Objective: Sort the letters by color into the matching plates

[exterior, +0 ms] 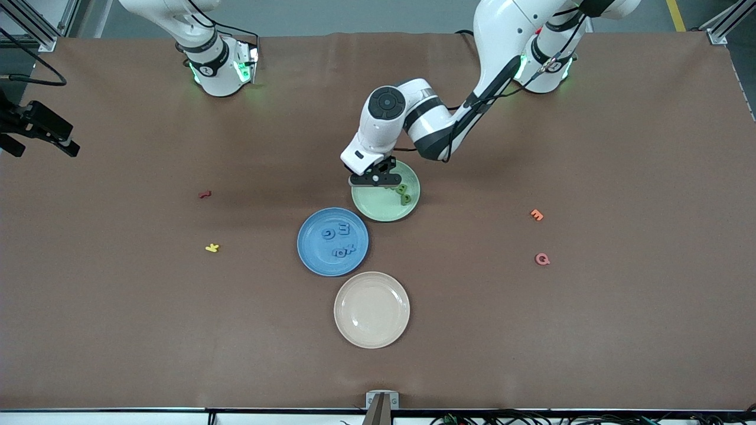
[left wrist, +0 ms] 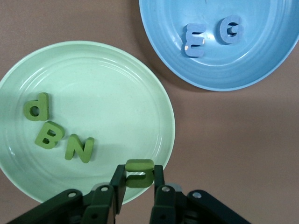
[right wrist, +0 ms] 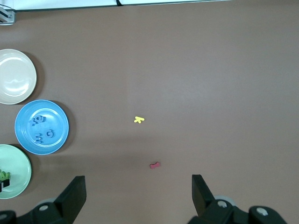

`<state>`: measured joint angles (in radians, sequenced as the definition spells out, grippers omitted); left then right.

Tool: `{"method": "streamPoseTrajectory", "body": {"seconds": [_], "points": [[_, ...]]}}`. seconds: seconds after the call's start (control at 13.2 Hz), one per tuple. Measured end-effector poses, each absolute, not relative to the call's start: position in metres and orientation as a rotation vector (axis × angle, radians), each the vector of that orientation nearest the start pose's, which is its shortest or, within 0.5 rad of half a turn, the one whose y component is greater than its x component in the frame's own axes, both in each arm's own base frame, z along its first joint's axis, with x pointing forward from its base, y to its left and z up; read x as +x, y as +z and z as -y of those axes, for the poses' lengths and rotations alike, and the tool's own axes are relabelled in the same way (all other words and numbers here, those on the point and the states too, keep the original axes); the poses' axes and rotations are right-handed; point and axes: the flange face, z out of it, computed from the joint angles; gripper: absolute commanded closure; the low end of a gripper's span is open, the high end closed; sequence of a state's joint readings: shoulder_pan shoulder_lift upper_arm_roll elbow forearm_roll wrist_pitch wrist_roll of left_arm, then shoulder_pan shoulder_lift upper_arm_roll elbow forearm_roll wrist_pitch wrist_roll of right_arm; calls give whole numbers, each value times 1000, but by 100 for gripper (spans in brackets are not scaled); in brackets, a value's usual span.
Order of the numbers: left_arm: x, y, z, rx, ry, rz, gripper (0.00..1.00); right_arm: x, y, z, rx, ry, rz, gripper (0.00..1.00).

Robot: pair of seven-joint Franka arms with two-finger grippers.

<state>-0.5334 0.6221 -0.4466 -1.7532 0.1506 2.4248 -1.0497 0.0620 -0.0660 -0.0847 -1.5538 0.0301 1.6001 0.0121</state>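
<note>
Left gripper hangs over the green plate, at the rim farthest from the front camera, fingers pinched narrowly on a green U. The U's long axis runs across the gap between the fingers, and the plate floor lies straight below it, so a release should drop it in beside d, B and N. Blue plate already carries four blue letters. Right gripper waits spread wide above bare table, holding nothing.
</note>
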Motion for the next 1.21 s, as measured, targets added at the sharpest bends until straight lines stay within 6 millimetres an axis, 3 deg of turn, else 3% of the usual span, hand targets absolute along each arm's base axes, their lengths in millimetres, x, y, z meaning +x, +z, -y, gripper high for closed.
{"method": "streamPoseTrajectory", "body": {"seconds": [0.08,0.15,0.38,0.53,0.83,1.21], "points": [[403,254,542,-3313,104,85,5,537,671,11,-3101,-174,-53,0],[403,253,541,-3311,104,88,0,537,671,11,-3101,-174,-53,0],[410,258,538,-3303,103,102,0,537,671,11,-3101,-174,-53,0],[435,283,523,-3295,66,156,0,537,671,11,-3101,-174,-53,0],[511,364,434,-3252,-59,110,0,537,671,11,-3102,-174,-53,0],[566,419,320,-3168,-96,33,0,537,671,11,-3102,-175,-53,0]]}}
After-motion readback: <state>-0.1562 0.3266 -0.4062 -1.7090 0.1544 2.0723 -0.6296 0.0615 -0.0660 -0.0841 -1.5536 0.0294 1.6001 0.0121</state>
